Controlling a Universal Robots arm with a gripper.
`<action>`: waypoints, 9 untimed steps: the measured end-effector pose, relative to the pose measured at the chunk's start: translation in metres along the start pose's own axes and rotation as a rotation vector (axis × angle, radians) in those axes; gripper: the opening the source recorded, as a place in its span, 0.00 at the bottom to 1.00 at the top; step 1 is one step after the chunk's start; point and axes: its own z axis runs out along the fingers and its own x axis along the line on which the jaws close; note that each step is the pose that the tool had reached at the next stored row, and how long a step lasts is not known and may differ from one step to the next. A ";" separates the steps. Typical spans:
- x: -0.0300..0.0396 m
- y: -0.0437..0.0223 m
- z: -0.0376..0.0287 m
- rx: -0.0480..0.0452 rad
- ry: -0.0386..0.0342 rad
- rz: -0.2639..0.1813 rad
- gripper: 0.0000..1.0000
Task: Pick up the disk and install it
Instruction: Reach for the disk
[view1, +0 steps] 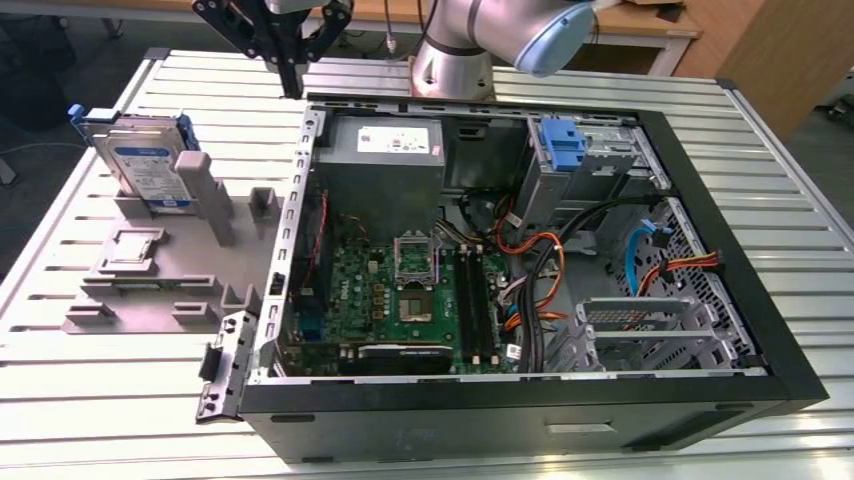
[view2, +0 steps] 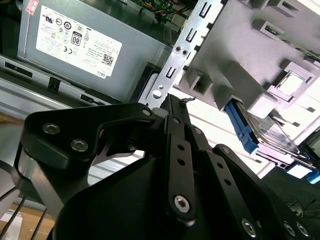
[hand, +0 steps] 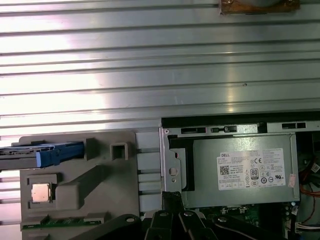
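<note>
Hovering gripper (view1: 290, 88) seems closed; exterior view shows disk (view1: 144, 168) upright in holder (view1: 167, 285).

Robot arm (view1: 454, 60), seen beyond the computer case (view1: 534, 425): brushed silver cylindrical joint housing closed by a pale blue end cap (view1: 554, 40). Gripper (view1: 287, 85), above the case's rear corner: matte black linkage bars pinned with silver socket-head screws (view2: 181, 201), tapering to slim black tips.

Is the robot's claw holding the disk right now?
No, the disk stands upright in the grey holder at the exterior view's left, while the gripper hangs apart from it.
</note>
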 end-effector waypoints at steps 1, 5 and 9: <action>0.0006 -0.0001 0.0001 0.0000 0.0000 0.000 0.10; 0.0033 -0.0003 0.0003 -0.0001 -0.0001 0.000 0.10; 0.0059 -0.0004 0.0004 -0.0001 -0.0001 0.000 0.10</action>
